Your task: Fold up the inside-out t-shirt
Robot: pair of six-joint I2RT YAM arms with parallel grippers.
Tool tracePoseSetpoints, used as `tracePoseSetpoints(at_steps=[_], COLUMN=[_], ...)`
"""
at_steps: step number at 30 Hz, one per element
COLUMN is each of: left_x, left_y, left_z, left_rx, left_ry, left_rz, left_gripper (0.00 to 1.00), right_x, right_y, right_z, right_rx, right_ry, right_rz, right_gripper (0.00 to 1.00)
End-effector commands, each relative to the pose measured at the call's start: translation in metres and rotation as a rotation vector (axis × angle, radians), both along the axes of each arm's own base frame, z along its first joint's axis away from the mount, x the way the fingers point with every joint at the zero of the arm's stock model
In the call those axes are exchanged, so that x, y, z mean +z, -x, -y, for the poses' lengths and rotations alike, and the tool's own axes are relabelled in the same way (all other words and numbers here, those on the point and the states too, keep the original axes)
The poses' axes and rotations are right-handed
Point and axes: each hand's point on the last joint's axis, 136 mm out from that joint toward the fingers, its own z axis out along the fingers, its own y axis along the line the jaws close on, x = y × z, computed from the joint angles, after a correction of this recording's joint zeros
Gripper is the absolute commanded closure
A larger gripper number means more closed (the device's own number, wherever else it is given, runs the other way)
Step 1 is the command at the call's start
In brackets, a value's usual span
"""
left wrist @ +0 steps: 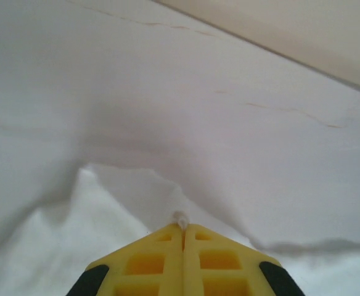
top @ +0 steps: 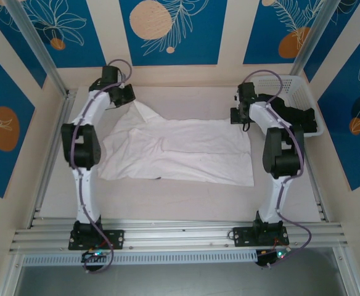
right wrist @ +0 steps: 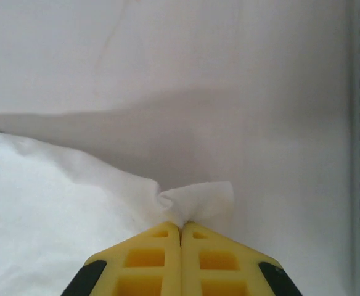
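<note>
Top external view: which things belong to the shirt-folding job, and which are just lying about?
Job: wrinkled white cloth t-shirt; left gripper and right gripper, each shut on a shirt edge.
Lying about: white slatted plastic basket, far right.

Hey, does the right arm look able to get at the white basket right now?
Probably yes for reach: the basket stands just right of the right claw with nothing between. But that claw is shut on a corner of the shirt, so it would have to let go first.
</note>
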Motion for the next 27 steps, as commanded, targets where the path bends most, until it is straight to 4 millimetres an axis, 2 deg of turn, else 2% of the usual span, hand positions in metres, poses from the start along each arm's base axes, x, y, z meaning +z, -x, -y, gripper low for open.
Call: tracePoseSetpoints(at_steps=[1,6,10,13,19,27], left_x=[0.061,0.074,0.079,0.074,0.054,0.006], left_y=[0.034,0.099,0.146,0.178,0.216,0.253], left_z=[-0.001,-0.007,-0.029,-0.042,-0.047,-0.042], left_rx=[0.030,0.064,0.098,0.108,0.105,0.081], left_ry=[0.095,0.211,0.237,0.220,0.219,0.215], left_rz=[0.080,0.037,-0.015,-0.064,-0.133,-0.262], left_gripper=[1.00,1.00,1.00,1.00,1.00,1.00], right_x=[0.028,0.037,0.037,0.031,0.018,0.003], right_y=[0.013,0.049,0.076,0.094,0.119,0.165], right_z=[0.001,0.011,0.020,0.023,0.024,0.019], right_rx=[0.006,-0.049,-0.093,-0.121,-0.155,-0.253], right_ry=[0.023,0.036,0.053,0.048,0.038,-0.050], right_rz=[0.081,0.100,0.088,0.065,0.006,-0.091], right_gripper=[0.99,1.00,1.00,1.00,1.00,0.98])
